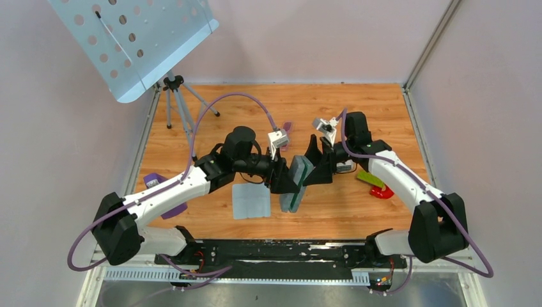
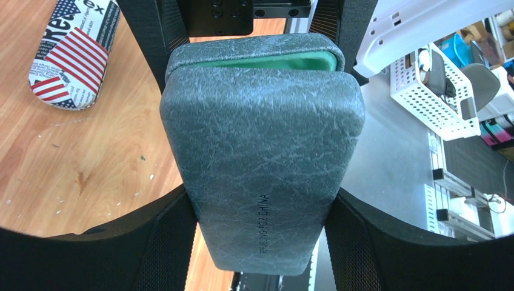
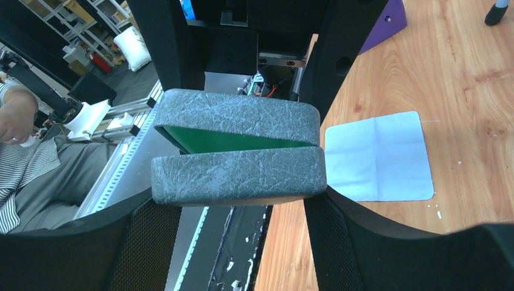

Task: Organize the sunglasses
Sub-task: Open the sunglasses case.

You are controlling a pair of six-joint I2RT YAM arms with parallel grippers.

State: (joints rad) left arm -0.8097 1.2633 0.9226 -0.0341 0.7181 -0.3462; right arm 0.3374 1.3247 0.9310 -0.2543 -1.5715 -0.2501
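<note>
Locates what appears to be the sunglasses [image 1: 287, 126] as a small purple-pink patch on the table [image 1: 358, 109], just beyond the left wrist and apart from both grippers; cannot confirm frame or lenses at that size; finds no sign of them in either wrist view; records the left gripper [image 2: 259, 200] pressed onto the sides of the grey case [image 2: 260, 151], and the right gripper [image 3: 237, 182] pinching the same case from the opposite end, lid slightly ajar and showing green lining; judges the sunglasses light, thin-framed and fragile, with slippery lenses liable to scratch; advises taking hold at the bridge or across the folded arms, off the lenses, with gentle force; judges the case stiff and textured, giving sound grip; notes a wood-grain surface, hard and smooth, with small pale flecks; notes a blue cloth [image 1: 250, 200] lying flat near the left arm, a flag-patterned case [image 2: 73, 54] on the wood, a red and green item [image 1: 377, 184] beside the right arm, and a purple object [image 3: 388, 18] past the cloth; notes pale walls on three sides and a perforated panel [image 1: 134, 38] on a tripod at the far left corner
</note>
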